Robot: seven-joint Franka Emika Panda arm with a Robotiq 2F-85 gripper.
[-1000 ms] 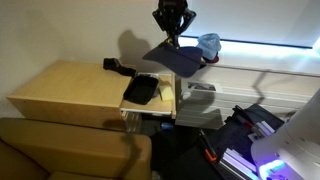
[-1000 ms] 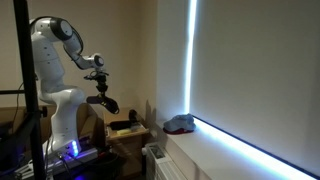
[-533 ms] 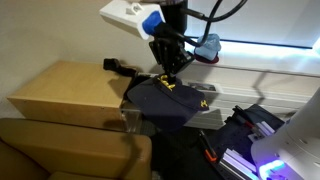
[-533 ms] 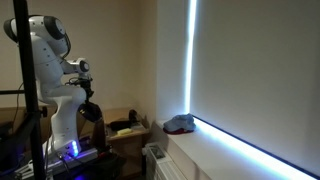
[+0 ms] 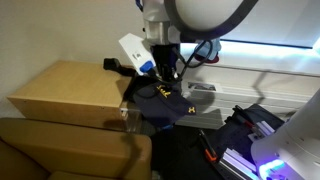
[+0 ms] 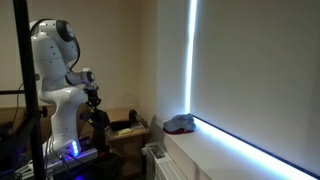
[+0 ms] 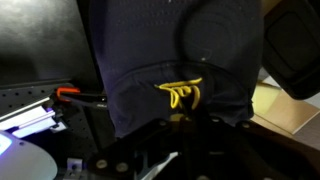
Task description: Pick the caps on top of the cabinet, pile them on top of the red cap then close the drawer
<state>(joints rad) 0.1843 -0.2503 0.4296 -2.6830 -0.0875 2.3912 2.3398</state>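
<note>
My gripper (image 5: 168,82) is shut on the dark navy cap (image 5: 165,102), which hangs low at the right end of the pale wood cabinet (image 5: 60,90) and covers most of the open drawer (image 5: 130,113). In the wrist view the navy cap (image 7: 150,50) fills the upper middle of the frame, its yellow logo just above my gripper (image 7: 180,125). In an exterior view the gripper (image 6: 97,112) sits low in front of the robot base. The light blue cap (image 5: 208,48) lies on the windowsill behind the arm. The red cap (image 6: 183,127) is a dim mound on that sill.
A small black blocky object (image 5: 115,65) lies at the cabinet's back edge. A brown leather seat (image 5: 70,150) stands in front of the cabinet. Dark equipment with a violet glow (image 5: 255,140) fills the floor to the right. The bright window blind (image 6: 250,80) runs along the sill.
The arm has come down from high near the windowsill to the drawer end of the cabinet, carrying the navy cap. The jaws stayed shut throughout.
</note>
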